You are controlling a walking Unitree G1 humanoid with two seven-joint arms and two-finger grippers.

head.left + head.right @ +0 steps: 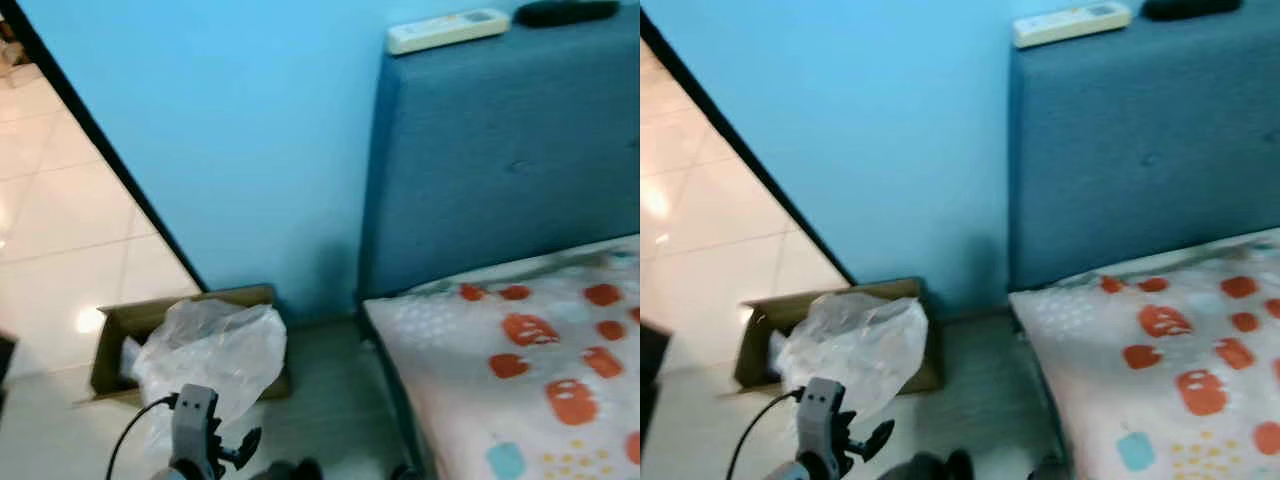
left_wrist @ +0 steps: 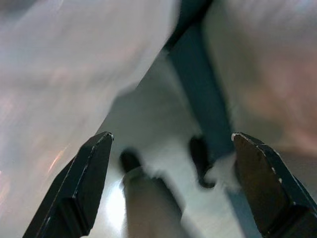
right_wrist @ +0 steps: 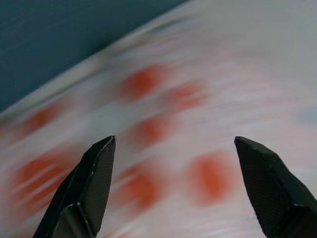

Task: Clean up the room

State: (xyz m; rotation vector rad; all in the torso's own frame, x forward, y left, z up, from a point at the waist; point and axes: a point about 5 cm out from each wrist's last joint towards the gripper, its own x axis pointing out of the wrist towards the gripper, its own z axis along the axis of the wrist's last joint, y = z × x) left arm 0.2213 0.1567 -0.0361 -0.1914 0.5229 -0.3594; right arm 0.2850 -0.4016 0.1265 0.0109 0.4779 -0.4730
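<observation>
A bright blue wall (image 1: 240, 130) takes up most of the head views, with a pale tiled floor (image 1: 60, 250) running off past a dark edge on the robot's left. On the right stands a bed: its dark blue padded headboard (image 1: 510, 150) rises against the wall, and below it lies a white sheet (image 1: 530, 370) printed with orange-red shapes and a few teal ones. On the grey floor between wall and bed sits an open cardboard box (image 1: 120, 325), close to the wall, with a crumpled clear plastic bag (image 1: 215, 345) bulging out of it and spilling over its front. Along the top of the headboard lie a white remote control (image 1: 447, 29) and, just beside it toward the right, a dark object (image 1: 566, 11) too blurred to name.

The left arm's wrist and cable show low in the head views, just in front of the bag. The left gripper (image 2: 171, 186) has its two fingers spread wide apart, holding nothing, over the floor with the bag on one side and the bed edge on the other. The right gripper (image 3: 173, 188) is also spread wide and empty, above the patterned sheet near the headboard.
</observation>
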